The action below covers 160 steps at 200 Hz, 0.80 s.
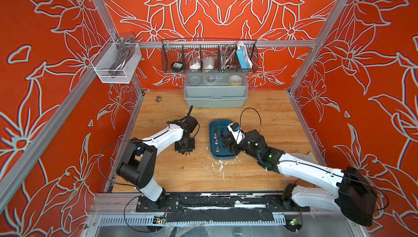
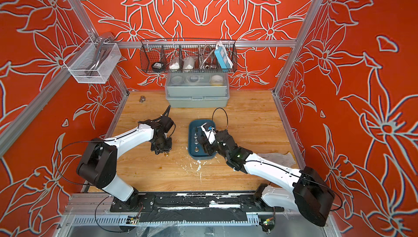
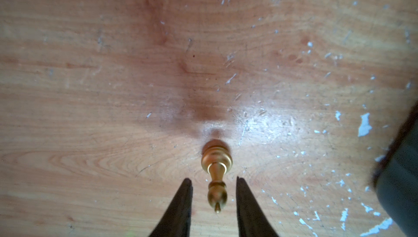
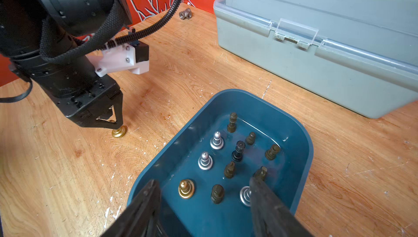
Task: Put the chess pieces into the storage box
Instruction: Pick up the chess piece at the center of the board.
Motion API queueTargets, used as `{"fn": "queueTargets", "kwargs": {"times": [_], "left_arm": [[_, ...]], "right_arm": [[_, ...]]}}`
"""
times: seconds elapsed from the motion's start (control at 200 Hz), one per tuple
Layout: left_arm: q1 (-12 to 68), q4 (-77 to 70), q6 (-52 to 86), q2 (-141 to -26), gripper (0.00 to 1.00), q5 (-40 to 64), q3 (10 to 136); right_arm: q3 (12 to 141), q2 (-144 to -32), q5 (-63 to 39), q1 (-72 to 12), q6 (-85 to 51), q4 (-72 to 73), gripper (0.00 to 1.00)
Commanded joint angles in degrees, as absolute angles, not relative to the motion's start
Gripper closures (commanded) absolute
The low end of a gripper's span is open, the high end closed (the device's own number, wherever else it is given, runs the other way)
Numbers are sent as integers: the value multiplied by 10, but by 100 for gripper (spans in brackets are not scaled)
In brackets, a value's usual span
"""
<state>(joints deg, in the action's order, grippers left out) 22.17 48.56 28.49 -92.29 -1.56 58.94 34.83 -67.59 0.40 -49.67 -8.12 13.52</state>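
Observation:
A gold chess piece stands upright on the wooden table, left of the storage box. My left gripper points down over it, open, one finger on each side of its top and a gap showing on both sides. In the right wrist view the piece's base shows just under those fingertips. The teal box holds several standing chess pieces, among them silver, gold and dark ones. My right gripper hovers open over the box's near end and holds nothing.
A grey-green box with a translucent lid stands at the back. A small metal fitting lies at the back left. A black wire basket and a white mesh basket hang on the frame. White flecks mark the wood.

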Motion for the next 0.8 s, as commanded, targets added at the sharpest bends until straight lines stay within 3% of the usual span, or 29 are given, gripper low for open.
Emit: {"fn": "queueTargets", "kwargs": {"times": [0.0, 0.35, 0.425, 0.796], "left_arm": [[226, 483, 285, -938, 70, -25, 588], [234, 478, 292, -948, 78, -30, 584], [236, 478, 293, -949, 86, -28, 584], [239, 474, 293, -948, 87, -32, 578]], "right_arm": [[352, -684, 10, -501, -78, 138, 33], [359, -693, 18, -502, -80, 132, 33], [360, -693, 21, -501, -80, 131, 33], [363, -698, 30, -502, -83, 127, 33]]}}
